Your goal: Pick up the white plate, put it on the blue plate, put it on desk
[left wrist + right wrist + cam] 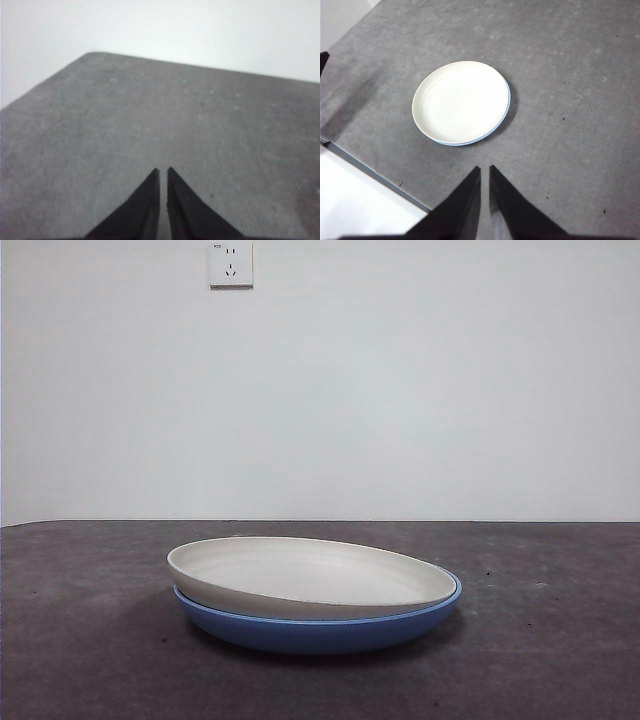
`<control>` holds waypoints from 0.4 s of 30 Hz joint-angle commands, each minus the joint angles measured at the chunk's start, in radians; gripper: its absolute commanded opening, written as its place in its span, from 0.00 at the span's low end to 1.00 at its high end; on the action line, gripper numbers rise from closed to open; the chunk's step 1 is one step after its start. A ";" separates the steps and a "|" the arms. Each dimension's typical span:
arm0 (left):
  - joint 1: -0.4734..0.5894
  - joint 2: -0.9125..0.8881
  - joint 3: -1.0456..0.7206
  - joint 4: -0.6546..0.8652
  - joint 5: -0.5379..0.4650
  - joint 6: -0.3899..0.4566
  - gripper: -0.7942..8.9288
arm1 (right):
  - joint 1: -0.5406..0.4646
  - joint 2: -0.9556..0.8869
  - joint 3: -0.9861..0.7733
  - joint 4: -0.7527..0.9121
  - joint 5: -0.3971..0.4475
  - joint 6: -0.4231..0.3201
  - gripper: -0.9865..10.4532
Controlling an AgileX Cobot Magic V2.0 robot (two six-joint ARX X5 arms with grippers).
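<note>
The white plate point(310, 575) lies inside the blue plate point(320, 630) on the dark grey desk point(80, 640), tilted a little so that its left rim stands higher. In the right wrist view the white plate point(461, 101) covers the blue plate point(507, 107), of which only a thin rim shows. My right gripper point(484, 170) is shut and empty, high above the desk point(570, 125) and apart from the plates. My left gripper point(163, 171) is shut and empty over bare desk point(150, 110). Neither gripper shows in the front view.
A white wall with a socket point(231, 264) stands behind the desk. The desk's edge point(370, 172) shows in the right wrist view, with white floor beyond it. A rounded desk corner point(92, 54) shows in the left wrist view.
</note>
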 commanded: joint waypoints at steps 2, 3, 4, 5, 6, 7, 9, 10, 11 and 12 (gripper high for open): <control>-0.004 0.000 -0.021 0.001 0.002 -0.003 0.11 | 0.005 0.003 0.015 0.010 0.000 -0.005 0.11; -0.004 0.000 -0.021 0.003 0.002 -0.003 0.11 | 0.005 0.003 0.015 0.010 0.000 -0.005 0.11; -0.004 0.000 -0.021 0.003 0.002 -0.002 0.11 | 0.005 0.003 0.015 0.010 0.000 -0.005 0.11; -0.004 0.000 -0.021 0.003 0.001 -0.002 0.11 | 0.005 0.003 0.015 0.010 0.000 -0.005 0.11; -0.004 0.000 -0.021 0.003 0.002 -0.003 0.11 | 0.005 0.003 0.015 0.010 0.000 -0.005 0.11; -0.004 0.000 -0.021 0.003 0.002 -0.003 0.11 | 0.005 0.003 0.015 0.010 0.000 -0.005 0.11; -0.004 0.000 -0.021 0.004 0.002 -0.003 0.11 | 0.005 0.003 0.015 0.010 0.000 -0.005 0.11; -0.004 0.000 -0.021 0.003 0.002 -0.002 0.11 | 0.005 0.003 0.015 0.010 0.000 -0.005 0.11; -0.004 0.000 -0.021 0.003 0.002 -0.002 0.11 | 0.005 0.003 0.015 0.010 0.000 -0.005 0.11; -0.004 0.000 -0.021 0.004 0.002 -0.003 0.11 | 0.005 0.003 0.015 0.010 0.000 -0.005 0.11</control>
